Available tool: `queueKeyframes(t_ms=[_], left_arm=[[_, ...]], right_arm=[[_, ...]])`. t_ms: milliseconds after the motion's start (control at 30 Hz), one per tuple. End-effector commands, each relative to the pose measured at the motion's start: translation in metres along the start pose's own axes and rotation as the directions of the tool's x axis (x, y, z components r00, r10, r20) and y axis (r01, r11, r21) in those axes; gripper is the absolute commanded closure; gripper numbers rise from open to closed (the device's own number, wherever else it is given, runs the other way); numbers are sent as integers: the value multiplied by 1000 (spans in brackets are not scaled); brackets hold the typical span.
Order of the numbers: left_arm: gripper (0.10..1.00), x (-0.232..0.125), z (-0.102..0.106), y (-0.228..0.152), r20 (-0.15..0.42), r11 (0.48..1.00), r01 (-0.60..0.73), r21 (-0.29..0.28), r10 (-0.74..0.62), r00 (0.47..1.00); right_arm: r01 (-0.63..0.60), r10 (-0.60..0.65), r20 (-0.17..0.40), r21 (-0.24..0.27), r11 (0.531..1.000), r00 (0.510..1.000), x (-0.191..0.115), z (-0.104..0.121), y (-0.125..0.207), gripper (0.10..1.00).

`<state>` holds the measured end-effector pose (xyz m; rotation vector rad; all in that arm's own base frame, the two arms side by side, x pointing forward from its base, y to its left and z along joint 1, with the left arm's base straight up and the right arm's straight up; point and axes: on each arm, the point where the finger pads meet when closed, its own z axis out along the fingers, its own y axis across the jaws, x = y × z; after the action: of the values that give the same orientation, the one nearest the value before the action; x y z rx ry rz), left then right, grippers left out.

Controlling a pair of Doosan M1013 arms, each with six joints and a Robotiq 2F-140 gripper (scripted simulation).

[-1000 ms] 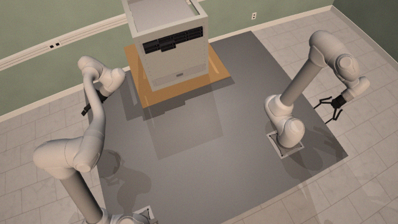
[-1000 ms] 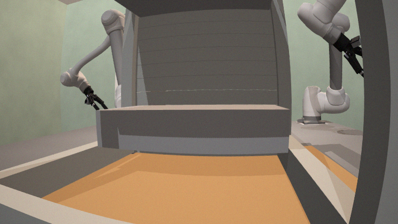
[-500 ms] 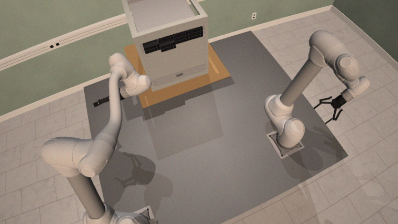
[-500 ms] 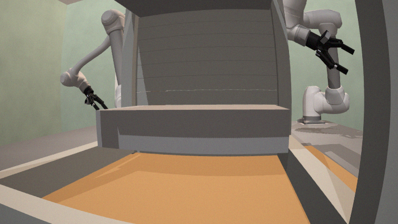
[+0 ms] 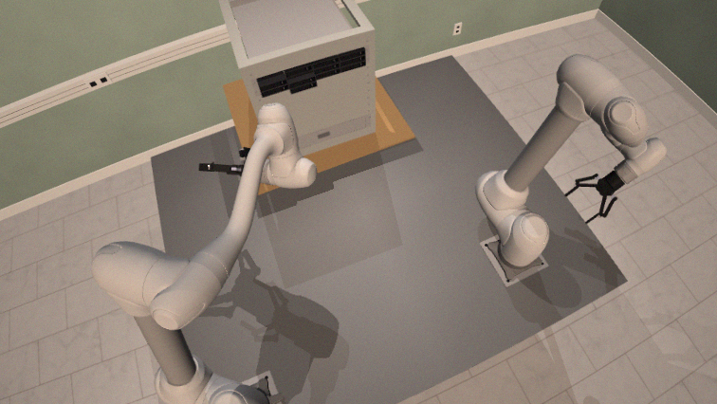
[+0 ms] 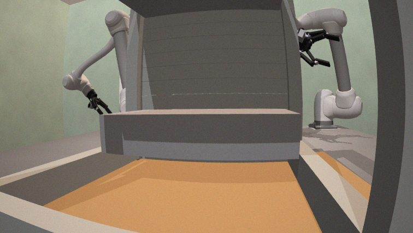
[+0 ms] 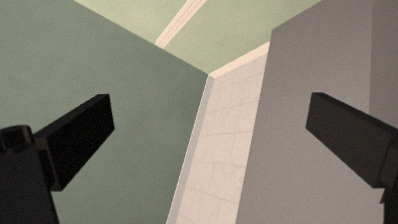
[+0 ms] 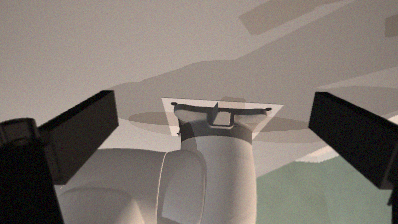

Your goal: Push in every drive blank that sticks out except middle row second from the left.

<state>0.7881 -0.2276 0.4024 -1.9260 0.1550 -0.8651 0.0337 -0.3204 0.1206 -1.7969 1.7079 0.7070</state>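
Your rack (image 5: 333,107) (image 6: 387,86) stands upright on the orange bench (image 5: 351,153) (image 6: 187,202), which lies on the grey mat (image 5: 451,150). High on the rack's front sit the dark drive blanks (image 5: 325,65), grouped in a wide band. In the top view you can see a blank (image 5: 303,80) standing proud in the second column from the left as you face the rack; you can't tell its row for sure at this angle, nor how far the others stick out. Outward from there, your left arm (image 5: 246,185) (image 6: 341,60) reaches up toward the rack, its wrist overlapping the lower left part of the front in the top view; you can't tell from that whether they touch. The left pincer (image 5: 220,167) (image 6: 334,51) (image 7: 210,111) is wide open with nothing in it, its fingers pointing away from the rack's front, off to the side. Well apart from the rack, on the other side of the mat, your right arm (image 5: 542,150) (image 6: 104,52) is folded over, and the right pincer (image 5: 577,208) (image 6: 105,112) (image 8: 213,109) is wide open and empty too. Its wrist view looks at the arm's own base plate (image 5: 508,281) (image 8: 169,103). Behind the rack runs a green wall (image 5: 416,40).
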Motion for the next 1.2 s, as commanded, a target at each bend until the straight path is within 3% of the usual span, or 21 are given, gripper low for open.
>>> queueKeyframes(t_ms=[0,300,367,533,667,867,933,1167], left_arm=[[98,20,-34,6,-101,998,-64,3,64,993],[98,77,-136,28,-385,967,-251,49,250,888],[98,77,-136,28,-385,967,-251,49,250,888],[98,111,-199,41,-538,931,-350,104,349,767],[98,134,-239,49,-624,901,-407,150,406,668],[98,157,-282,58,-700,866,-457,203,455,551],[98,157,-282,58,-700,866,-457,203,455,551],[98,173,-310,64,-743,840,-485,242,482,464]], right_arm=[[0,0,-1,0,1000,1000,0,0,0,98],[0,0,-1,0,1000,1000,0,0,0,98],[0,0,-1,0,1000,1000,0,0,0,98],[0,0,-1,0,1000,1000,0,0,0,98],[0,0,-1,0,1000,1000,0,0,0,98],[0,0,-1,0,1000,1000,0,0,0,98],[0,0,-1,0,1000,1000,0,0,0,98],[0,0,-1,0,1000,1000,0,0,0,98]])
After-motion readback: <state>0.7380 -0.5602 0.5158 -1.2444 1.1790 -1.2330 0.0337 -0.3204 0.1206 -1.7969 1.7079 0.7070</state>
